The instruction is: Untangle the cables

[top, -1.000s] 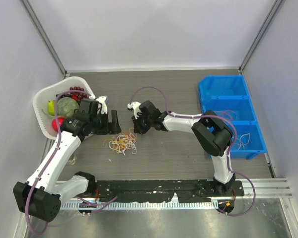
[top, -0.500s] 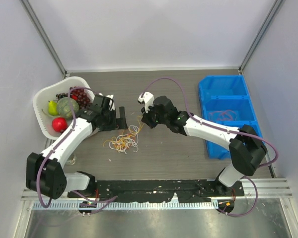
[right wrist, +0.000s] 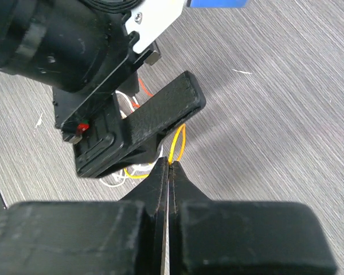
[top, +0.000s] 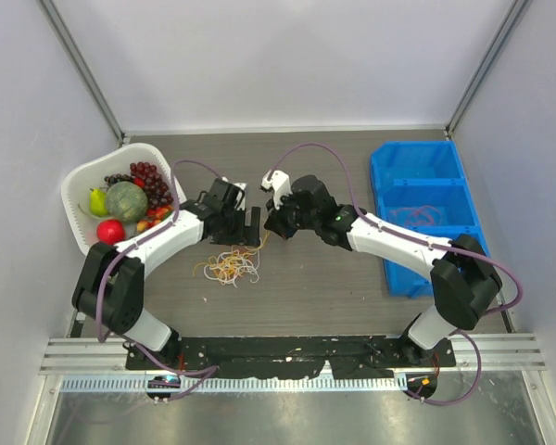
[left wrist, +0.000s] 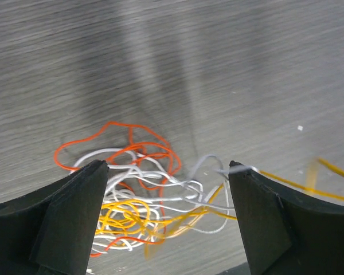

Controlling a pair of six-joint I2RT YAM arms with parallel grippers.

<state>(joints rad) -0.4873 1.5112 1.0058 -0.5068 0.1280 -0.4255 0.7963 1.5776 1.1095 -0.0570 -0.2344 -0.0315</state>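
Note:
The cables (top: 230, 267) lie as one tangle of orange, yellow and white strands on the table, just in front of both grippers. My left gripper (top: 244, 226) hovers over the tangle's far edge, open. In the left wrist view the tangle (left wrist: 135, 200) shows between and below the wide black fingers (left wrist: 74, 206) of that gripper (left wrist: 167, 166), which touch none of it. My right gripper (top: 270, 229) is shut on a yellow cable (right wrist: 178, 142) at its tips (right wrist: 168, 164), right beside the left gripper's finger. That yellow strand (left wrist: 292, 182) runs taut from the tangle.
A white basket (top: 77, 206) of fruit stands at the left, close behind the left arm. A blue three-part bin (top: 415, 159) stands at the right with some thin cords in its middle part. Grey walls close in the table.
The left gripper has swung right, from beside the basket to right next to the right gripper, and opened wider. The right gripper has drawn back a little with the yellow strand.

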